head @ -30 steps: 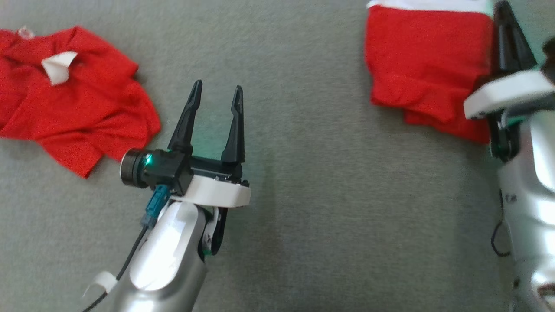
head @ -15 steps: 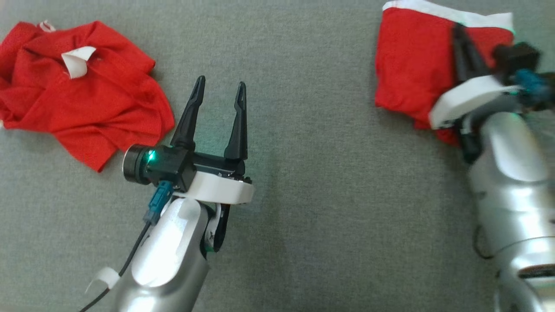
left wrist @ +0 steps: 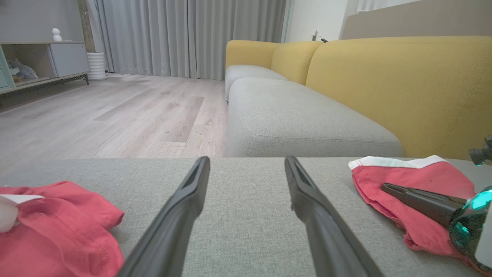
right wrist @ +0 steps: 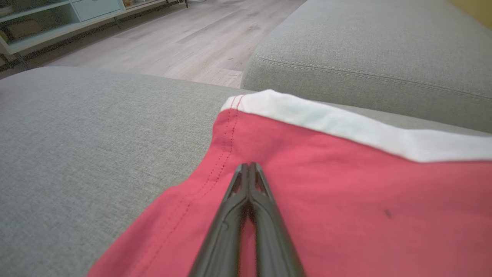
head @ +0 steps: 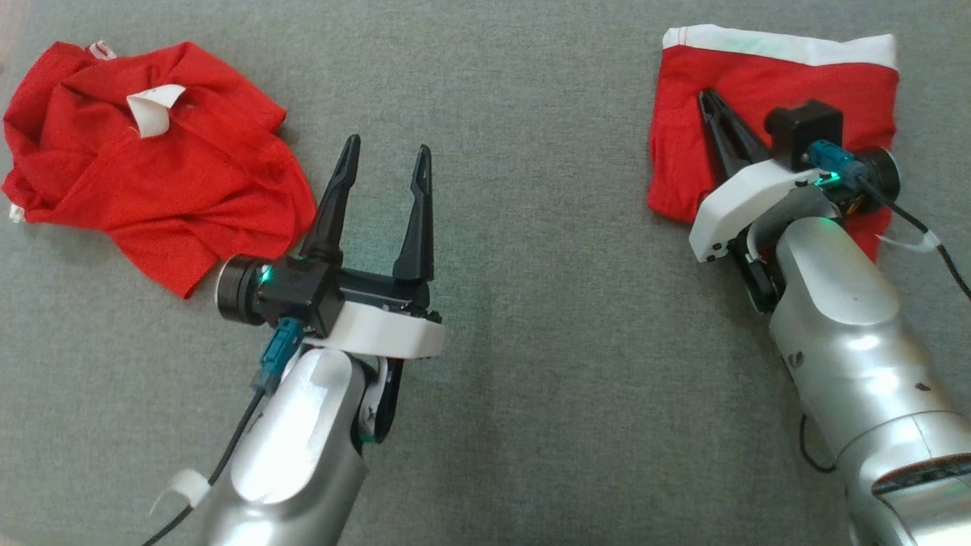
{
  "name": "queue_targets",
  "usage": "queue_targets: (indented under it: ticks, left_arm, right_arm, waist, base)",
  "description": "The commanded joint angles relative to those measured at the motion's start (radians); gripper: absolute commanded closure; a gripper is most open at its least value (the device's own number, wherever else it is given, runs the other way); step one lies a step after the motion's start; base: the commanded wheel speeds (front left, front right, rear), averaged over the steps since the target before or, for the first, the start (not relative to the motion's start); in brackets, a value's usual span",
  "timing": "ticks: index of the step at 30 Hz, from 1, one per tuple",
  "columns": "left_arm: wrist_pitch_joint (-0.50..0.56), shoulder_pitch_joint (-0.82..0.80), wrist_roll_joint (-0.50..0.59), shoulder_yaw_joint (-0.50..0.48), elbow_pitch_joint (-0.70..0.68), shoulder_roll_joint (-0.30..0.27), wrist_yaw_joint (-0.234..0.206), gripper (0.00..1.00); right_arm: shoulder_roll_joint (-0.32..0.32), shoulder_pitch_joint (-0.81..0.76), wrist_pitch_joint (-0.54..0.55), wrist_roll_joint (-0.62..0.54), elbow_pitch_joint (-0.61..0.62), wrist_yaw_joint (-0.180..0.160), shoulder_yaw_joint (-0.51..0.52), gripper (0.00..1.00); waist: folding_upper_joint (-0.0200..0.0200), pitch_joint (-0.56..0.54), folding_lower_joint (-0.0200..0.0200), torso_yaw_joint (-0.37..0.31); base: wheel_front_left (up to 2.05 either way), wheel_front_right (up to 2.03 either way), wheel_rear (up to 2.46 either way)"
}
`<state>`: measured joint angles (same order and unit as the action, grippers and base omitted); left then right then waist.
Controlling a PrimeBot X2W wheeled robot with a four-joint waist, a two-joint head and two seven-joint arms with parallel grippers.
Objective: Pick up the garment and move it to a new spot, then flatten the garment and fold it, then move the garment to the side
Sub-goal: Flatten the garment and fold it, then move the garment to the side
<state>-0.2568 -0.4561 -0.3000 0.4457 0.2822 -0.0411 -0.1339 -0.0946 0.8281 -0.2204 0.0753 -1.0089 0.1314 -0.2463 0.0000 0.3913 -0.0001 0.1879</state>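
Note:
A folded red garment (head: 766,83) with a white band along its far edge lies at the right of the grey cushion; it also shows in the left wrist view (left wrist: 423,177) and the right wrist view (right wrist: 346,192). My right gripper (head: 707,97) is shut, its fingers pressed together with no cloth between the tips, resting low over the garment's left part (right wrist: 249,166). My left gripper (head: 388,148) stands open over bare cushion in the middle, apart from both cloths (left wrist: 246,159).
A second red garment (head: 152,182), crumpled with a white label, lies at the far left. The grey cushion (head: 569,341) ends at a far edge, beyond which lie another grey seat (left wrist: 300,123), yellow back cushions (left wrist: 403,84) and wooden floor (left wrist: 115,115).
The head view has shifted. My right gripper has swung from the folded garment's right edge to over its left part, staying shut. The left arm has not moved.

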Motion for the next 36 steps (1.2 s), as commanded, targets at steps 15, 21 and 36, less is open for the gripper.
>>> queue_targets:
  ticks: [15, 21, 36]
  left_arm:
    - [-0.005, 0.062, 0.032, -0.108, -0.016, -0.009, 0.008, 0.00]
    - [-0.005, 0.095, 0.040, -0.123, -0.010, -0.009, 0.017, 0.00]
    - [-0.005, 0.148, 0.029, -0.145, 0.010, -0.009, 0.025, 0.00]
  right_arm:
    - [-0.029, -0.261, -0.041, 0.098, 0.400, -0.001, 0.157, 1.00]
    - [-0.001, -0.405, -0.041, 0.072, 0.533, -0.001, 0.237, 0.64]
    - [0.042, -0.586, -0.041, 0.019, 0.642, -0.001, 0.276, 0.00]
  waist:
    - [0.0000, -0.133, 0.0001, -0.110]
    - [0.0000, -0.175, 0.0001, -0.142]
    - [0.0000, -0.199, 0.0001, -0.158]
  base:
    - [0.00, 0.00, 0.00]
    - [0.00, 0.00, 0.00]
    - [0.00, 0.00, 0.00]
